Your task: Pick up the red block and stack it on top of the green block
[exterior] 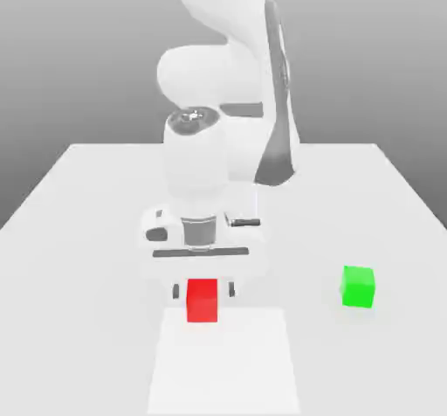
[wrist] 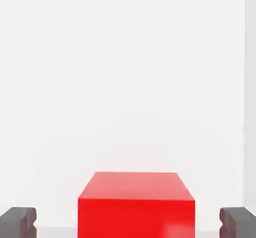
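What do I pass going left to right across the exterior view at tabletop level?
Bare table → red block, sitting between the open gripper's fingers → green block, standing apart toward the exterior view's right.

The scene is evenly and brightly lit, with soft diffuse light and no glare. The table is rendered near-white against a grey backdrop graded lighter toward the top. Faint shading is seen beneath the arm. The red block is shown with a lighter top face and a faint sheen. Edges are rendered sharply, without blur or distortion.
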Robot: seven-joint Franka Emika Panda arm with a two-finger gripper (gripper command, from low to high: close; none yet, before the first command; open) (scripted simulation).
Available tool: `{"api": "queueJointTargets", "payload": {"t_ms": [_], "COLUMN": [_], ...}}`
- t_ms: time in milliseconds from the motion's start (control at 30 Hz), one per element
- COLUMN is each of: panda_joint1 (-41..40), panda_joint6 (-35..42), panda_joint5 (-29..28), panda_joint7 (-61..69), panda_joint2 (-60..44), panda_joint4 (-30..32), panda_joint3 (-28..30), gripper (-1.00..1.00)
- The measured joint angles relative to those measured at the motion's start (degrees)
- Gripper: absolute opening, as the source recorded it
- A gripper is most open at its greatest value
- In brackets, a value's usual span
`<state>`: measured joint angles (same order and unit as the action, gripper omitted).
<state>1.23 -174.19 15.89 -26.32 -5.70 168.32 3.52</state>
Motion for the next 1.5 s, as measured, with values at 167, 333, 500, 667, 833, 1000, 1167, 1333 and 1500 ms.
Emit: {"api": "queueJointTargets", "payload": {"t_ms": [167,333,500,667,833,1000,1167,1333,1500], "panda_joint1": [-0.9,-0.9,-1.1,-0.7,-1.3,-2.7,-4.4,-0.4,9.0], "panda_joint6": [-4.0,-3.9,-2.1,1.8,5.4,8.5,10.9,13.4,16.4], "panda_joint5": [1.1,1.0,0.5,-2.2,-6.5,-11.0,-15.3,-16.0,-13.2], "panda_joint7": [0.3,0.2,0.1,-1.5,-4.6,-7.9,-11.3,-12.9,-12.9], "panda_joint2": [-3.9,-3.9,-2.1,1.9,5.9,9.7,13.4,15.6,16.7], "panda_joint4": [0.3,0.3,0.1,0.1,0.6,1.5,2.8,2.3,0.2], "panda_joint3": [-1.5,-1.6,-1.4,0.0,0.8,0.4,-0.4,-4.5,-10.9], "gripper": [-1.00,-1.00,-1.00,-1.00,-1.00,-1.00,-1.00,-1.00,-1.00]}}
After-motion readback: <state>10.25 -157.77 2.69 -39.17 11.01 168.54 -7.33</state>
